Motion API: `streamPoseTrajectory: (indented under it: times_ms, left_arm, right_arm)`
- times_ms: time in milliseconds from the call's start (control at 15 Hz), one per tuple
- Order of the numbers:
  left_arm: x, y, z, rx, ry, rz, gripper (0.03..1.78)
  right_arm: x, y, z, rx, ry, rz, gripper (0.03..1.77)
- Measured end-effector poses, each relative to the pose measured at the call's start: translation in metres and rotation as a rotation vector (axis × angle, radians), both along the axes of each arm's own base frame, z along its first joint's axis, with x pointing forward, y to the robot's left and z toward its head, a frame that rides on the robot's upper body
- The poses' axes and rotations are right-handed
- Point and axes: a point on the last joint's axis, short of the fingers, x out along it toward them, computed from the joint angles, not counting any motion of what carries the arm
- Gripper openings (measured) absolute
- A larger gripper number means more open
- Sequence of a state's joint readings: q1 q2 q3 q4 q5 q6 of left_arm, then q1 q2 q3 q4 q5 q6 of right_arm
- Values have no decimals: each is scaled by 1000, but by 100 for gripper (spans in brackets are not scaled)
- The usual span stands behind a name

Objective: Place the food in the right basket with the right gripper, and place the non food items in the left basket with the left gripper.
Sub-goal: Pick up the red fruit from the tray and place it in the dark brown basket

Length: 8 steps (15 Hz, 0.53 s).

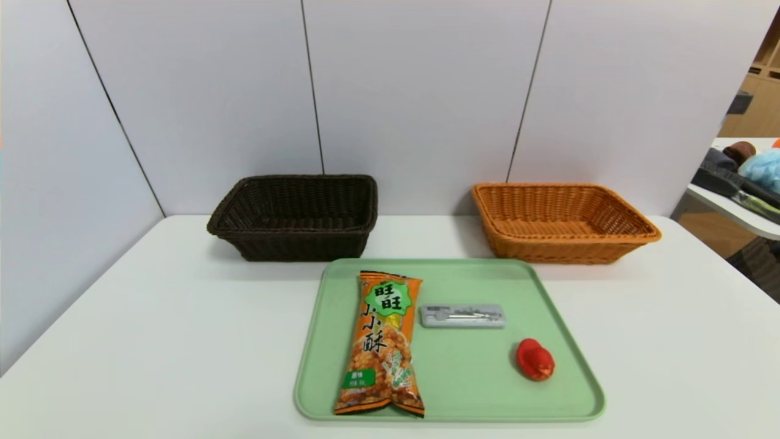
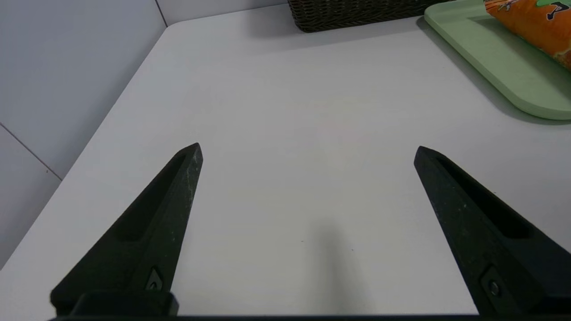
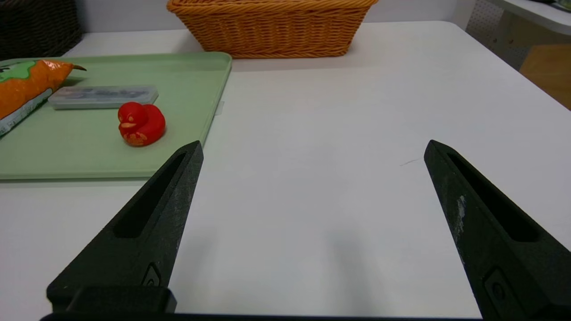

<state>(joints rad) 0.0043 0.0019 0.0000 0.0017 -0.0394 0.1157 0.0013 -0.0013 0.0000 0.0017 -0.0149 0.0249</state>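
Black left gripper [image 2: 308, 149] and right gripper [image 3: 312, 147] gape wide, holding nothing.

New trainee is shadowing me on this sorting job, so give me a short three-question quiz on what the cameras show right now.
1. True or false: the dark brown basket already holds an item.
2. Which item on the green tray lies nearest the orange basket? A) snack bag B) grey case C) red rubber duck
3. Fill in: the left gripper and right gripper both hover over bare table with their fingers ____.

Key: 1. False, both baskets are empty. 2. B. 3. open, holding nothing.
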Motion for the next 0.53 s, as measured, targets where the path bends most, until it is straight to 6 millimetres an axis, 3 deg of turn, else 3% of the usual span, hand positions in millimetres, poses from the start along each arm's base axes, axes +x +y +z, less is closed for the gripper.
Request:
streamPoseTrajectory:
  times_ms: [533]
  left_arm:
    - [0,0,0,-14,-3,0,169]
  right_arm:
    - [0,0,0,-1,0,0,171]
